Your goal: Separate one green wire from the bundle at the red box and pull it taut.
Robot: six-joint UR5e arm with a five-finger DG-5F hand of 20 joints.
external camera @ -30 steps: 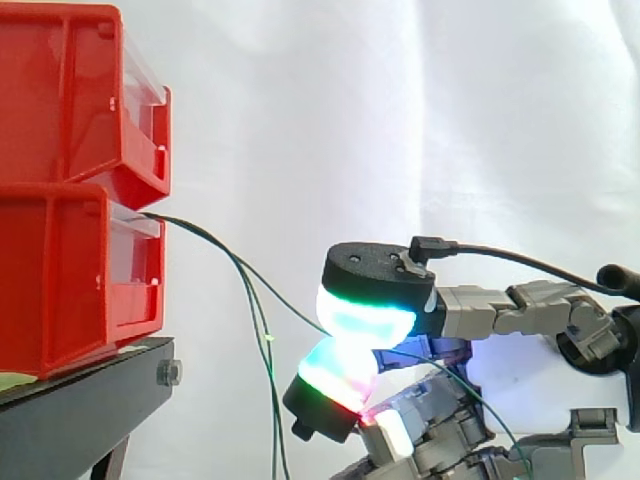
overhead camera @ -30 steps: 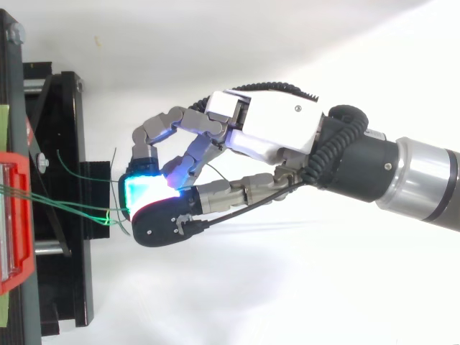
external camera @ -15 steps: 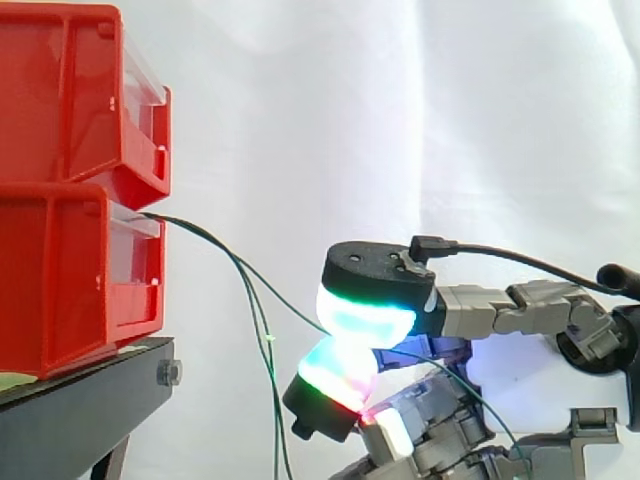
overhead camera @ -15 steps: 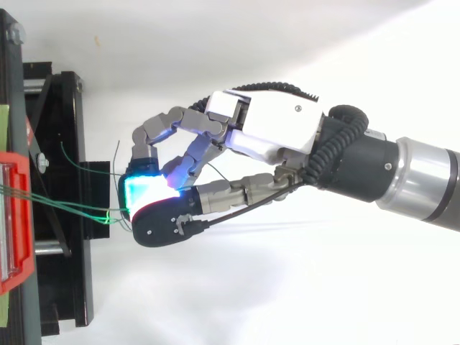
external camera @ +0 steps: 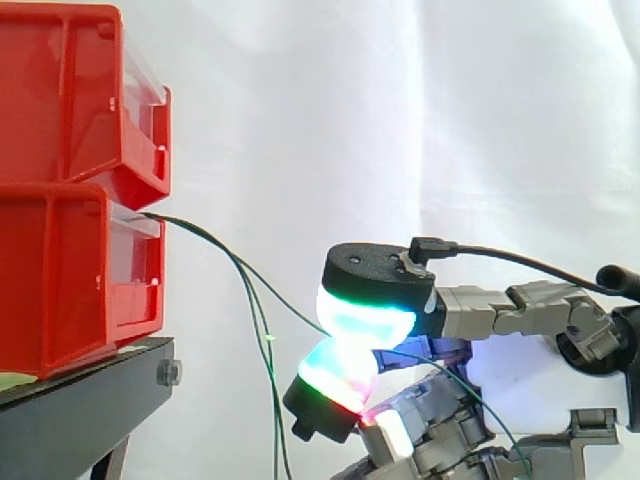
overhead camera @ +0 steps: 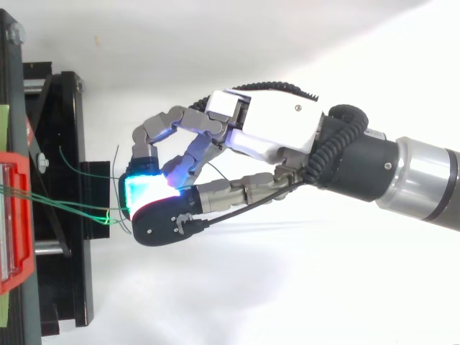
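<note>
Unmoved, robot hand (overhead camera: 266, 136) pinches green wire (external camera: 289, 303), contact hidden.

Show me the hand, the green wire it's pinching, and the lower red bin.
hand (overhead camera: 266, 133): top view, on the white back of its palm.
green wire (external camera: 285, 300): side view, mid-span between bin and hand.
lower red bin (external camera: 60, 280): side view, on its side wall.

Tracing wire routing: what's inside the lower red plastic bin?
Thin green wires emerge from the lower red plastic bin at its top front edge; one runs to the hand's pinching pads, the rest hang. The bin's red wall hides the inside.
</note>
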